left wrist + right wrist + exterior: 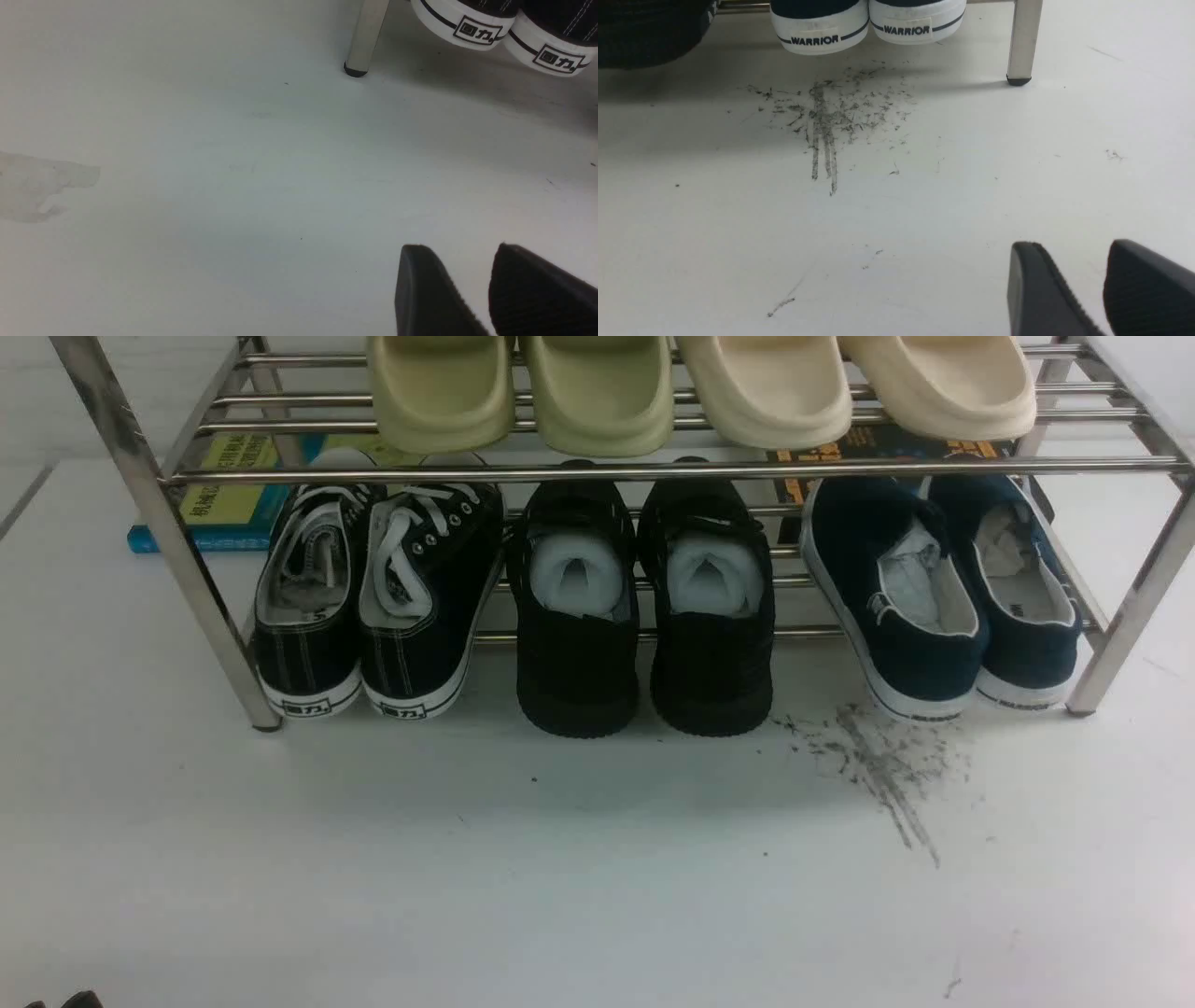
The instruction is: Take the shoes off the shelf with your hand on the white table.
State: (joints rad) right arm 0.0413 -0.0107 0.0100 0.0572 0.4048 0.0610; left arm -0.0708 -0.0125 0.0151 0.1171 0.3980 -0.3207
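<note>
The navy-blue shoes [934, 607] sit side by side at the right end of the shelf's [653, 471] lower tier, heels toward me, paper stuffing inside. In the right wrist view their white heels [866, 25] read "WARRIOR", next to a steel shelf leg [1022, 42]. My right gripper [1071, 243] hovers over the white table [560, 859], well short of the shoes, open with nothing between its fingers. My left gripper [460, 247] is also open and empty, low over the table near the shelf's left leg [366, 37]. Neither arm shows clearly in the front view.
Black lace-up sneakers [373, 607] and all-black shoes [644, 616] fill the rest of the lower tier. Green slippers [523, 392] and cream slippers [859, 383] lie on the top tier. Books [224, 504] lie behind the shelf. Dark scuff streaks [887, 775] mark the table before the navy shoes.
</note>
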